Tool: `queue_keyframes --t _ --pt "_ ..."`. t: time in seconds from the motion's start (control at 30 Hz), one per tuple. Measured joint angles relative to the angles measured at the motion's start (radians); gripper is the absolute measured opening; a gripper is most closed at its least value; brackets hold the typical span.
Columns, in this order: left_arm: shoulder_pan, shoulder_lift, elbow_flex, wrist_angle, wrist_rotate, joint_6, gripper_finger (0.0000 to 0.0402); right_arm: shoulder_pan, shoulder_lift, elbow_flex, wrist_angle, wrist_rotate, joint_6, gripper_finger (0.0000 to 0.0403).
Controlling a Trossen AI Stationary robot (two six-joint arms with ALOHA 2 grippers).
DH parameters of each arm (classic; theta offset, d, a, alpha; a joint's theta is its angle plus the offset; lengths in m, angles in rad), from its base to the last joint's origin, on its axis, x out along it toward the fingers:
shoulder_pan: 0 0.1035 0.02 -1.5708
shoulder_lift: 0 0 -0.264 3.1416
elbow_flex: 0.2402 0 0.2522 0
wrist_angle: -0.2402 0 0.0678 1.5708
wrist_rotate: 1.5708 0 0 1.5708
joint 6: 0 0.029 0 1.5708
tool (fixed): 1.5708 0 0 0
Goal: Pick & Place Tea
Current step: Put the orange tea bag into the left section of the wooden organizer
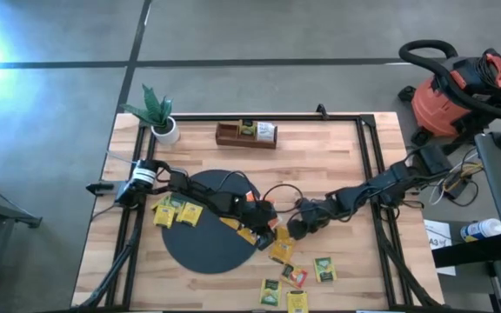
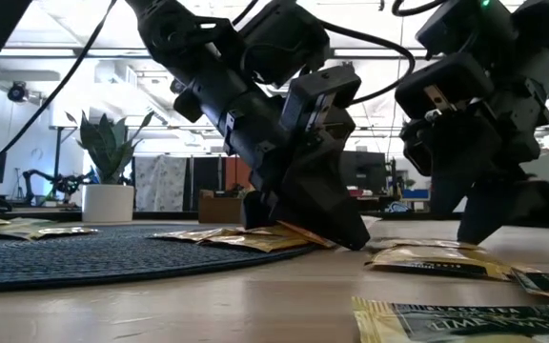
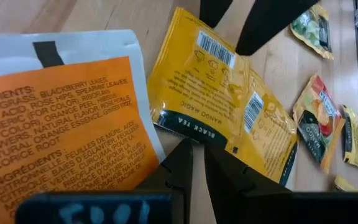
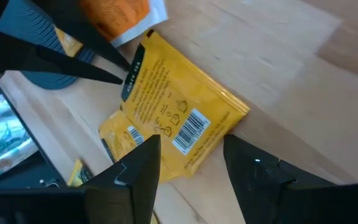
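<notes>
At the mat's right edge, my left claw is down on the table with its fingers narrow, nothing visibly between them, nosing at a yellow packet. My right claw straddles that packet wide, probably to steady it. It lies flat, barcode up, overlapping another. An orange packet lies beside it.

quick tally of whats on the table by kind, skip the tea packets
black mat: 1
potted plant: 1
wooden tray: 1
robot arms: 2
total: 5
</notes>
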Motion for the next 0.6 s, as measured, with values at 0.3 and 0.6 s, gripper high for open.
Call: queue_keyframes --t 0.3,0.6 --pt "0.009 0.0 -0.006 0.04 -0.015 0.021 0.0045 -0.002 0.016 0.0 0.028 0.001 -0.012 0.0154" --pt "0.013 0.003 -0.007 0.162 -0.026 0.002 0.0045 -0.004 0.041 0.001 0.058 0.0 -0.009 0.013"
